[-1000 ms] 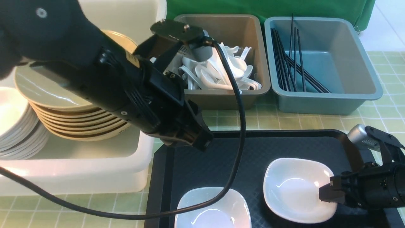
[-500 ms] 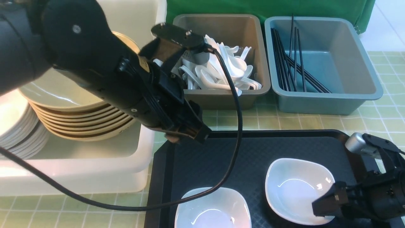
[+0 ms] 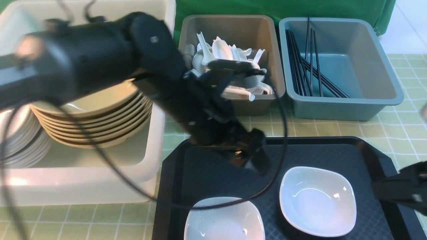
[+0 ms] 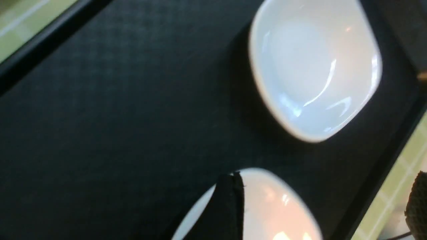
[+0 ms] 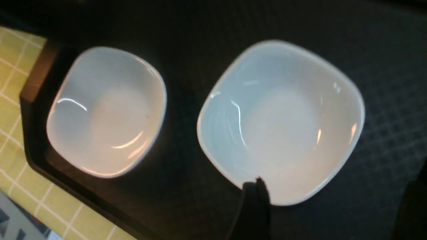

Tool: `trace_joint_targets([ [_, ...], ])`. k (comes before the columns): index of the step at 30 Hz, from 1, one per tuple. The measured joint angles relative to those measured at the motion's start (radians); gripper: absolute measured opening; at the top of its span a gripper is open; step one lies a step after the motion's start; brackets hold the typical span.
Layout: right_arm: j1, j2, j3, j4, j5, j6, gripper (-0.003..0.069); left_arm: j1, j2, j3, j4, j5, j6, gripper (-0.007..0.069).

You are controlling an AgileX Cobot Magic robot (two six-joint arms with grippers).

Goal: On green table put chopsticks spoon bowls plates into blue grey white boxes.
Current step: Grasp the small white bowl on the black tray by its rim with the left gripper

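Note:
Two white square bowls stand on the black tray [image 3: 206, 173]: the right bowl [image 3: 318, 200] and the front-left bowl [image 3: 223, 220]. My left gripper [image 3: 253, 161] hangs open and empty over the tray's middle, behind and between the bowls. In the left wrist view its open fingers [image 4: 230, 206] straddle the front-left bowl [image 4: 273, 210]; the right bowl [image 4: 313, 73] lies beyond. My right gripper [image 3: 397, 191] is open and empty, just right of the right bowl. In the right wrist view its gripper [image 5: 333, 210] sits at that bowl's [image 5: 280, 123] rim.
The white box [image 3: 100, 173] at left holds a stack of tan plates [image 3: 96, 116] and white bowls [image 3: 20, 140]. The grey box [image 3: 263, 100] holds white spoons [image 3: 233, 63]. The blue box [image 3: 347, 60] holds black chopsticks [image 3: 307, 63]. The left arm's cable [image 3: 280, 140] loops over the tray.
My left arm swung right and down, from the tray's back-left edge to farther over the tray. My right gripper drew back to the right, off the right bowl's rim.

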Motion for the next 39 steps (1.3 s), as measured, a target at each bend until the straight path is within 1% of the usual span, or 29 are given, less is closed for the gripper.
trace_joint_targets([
  [3, 0.011, -0.068, 0.000, -0.004, 0.001, -0.038, 0.0489, -0.012, 0.077, -0.069, -0.009, 0.007, 0.001, 0.0661],
  [6, 0.054, -0.154, 0.000, -0.005, 0.012, -0.093, 0.0416, -0.039, 0.177, -0.148, -0.009, 0.031, -0.005, 0.0661],
  [9, 0.092, -0.207, -0.002, -0.005, 0.029, -0.120, 0.0297, -0.070, 0.262, -0.205, -0.009, 0.038, -0.012, 0.0655],
  [10, 0.101, -0.227, -0.012, -0.006, 0.046, -0.132, 0.0231, -0.080, 0.290, -0.225, -0.009, 0.039, -0.017, 0.0645],
  [12, 0.111, -0.253, -0.039, -0.006, 0.076, -0.140, 0.0127, -0.095, 0.337, -0.262, -0.009, 0.040, -0.035, 0.0644],
  [13, 0.111, -0.258, -0.046, -0.006, 0.081, -0.142, 0.0108, -0.098, 0.352, -0.274, -0.009, 0.040, -0.043, 0.0642],
  [14, 0.112, -0.270, -0.080, -0.006, 0.108, -0.149, 0.0062, -0.100, 0.379, -0.299, -0.009, 0.043, -0.059, 0.0624],
  [15, 0.112, -0.275, -0.101, -0.006, 0.124, -0.152, 0.0044, -0.102, 0.399, -0.319, -0.009, 0.043, -0.072, 0.0608],
  [16, 0.112, -0.276, -0.120, -0.005, 0.140, -0.153, 0.0033, -0.103, 0.424, -0.345, -0.009, 0.043, -0.088, 0.0586],
  [17, 0.112, -0.276, -0.127, -0.005, 0.145, -0.153, 0.0031, -0.103, 0.428, -0.348, -0.009, 0.043, -0.090, 0.0583],
  [18, 0.112, -0.276, -0.146, -0.005, 0.157, -0.154, 0.0027, -0.103, 0.452, -0.371, -0.009, 0.043, -0.097, 0.0555],
  [21, 0.112, -0.276, -0.157, -0.005, 0.162, -0.154, 0.0026, -0.103, 0.478, -0.392, -0.019, 0.045, -0.099, 0.0514],
  [24, 0.112, -0.276, -0.158, -0.005, 0.159, -0.154, 0.0026, -0.103, 0.507, -0.399, -0.030, 0.079, -0.093, 0.0395],
  [26, 0.116, -0.276, -0.158, -0.006, 0.149, -0.153, 0.0027, -0.103, 0.521, -0.399, -0.030, 0.111, -0.081, 0.0287],
  [27, 0.117, -0.276, -0.158, -0.006, 0.147, -0.153, 0.0027, -0.103, 0.523, -0.399, -0.030, 0.114, -0.079, 0.0274],
  [28, 0.134, -0.276, -0.158, -0.007, 0.137, -0.151, 0.0027, -0.103, 0.530, -0.399, -0.030, 0.131, -0.064, 0.0156],
  [31, 0.163, -0.276, -0.158, -0.007, 0.131, -0.153, 0.0027, -0.102, 0.533, -0.406, -0.048, 0.137, -0.056, 0.0031],
  [33, 0.169, -0.275, -0.158, -0.007, 0.128, -0.156, 0.0028, -0.102, 0.530, -0.417, -0.048, 0.152, -0.052, 0.0014],
  [39, 0.172, -0.252, -0.158, 0.015, 0.095, -0.161, 0.0036, -0.097, 0.495, -0.486, -0.009, 0.203, -0.043, 0.0015],
])
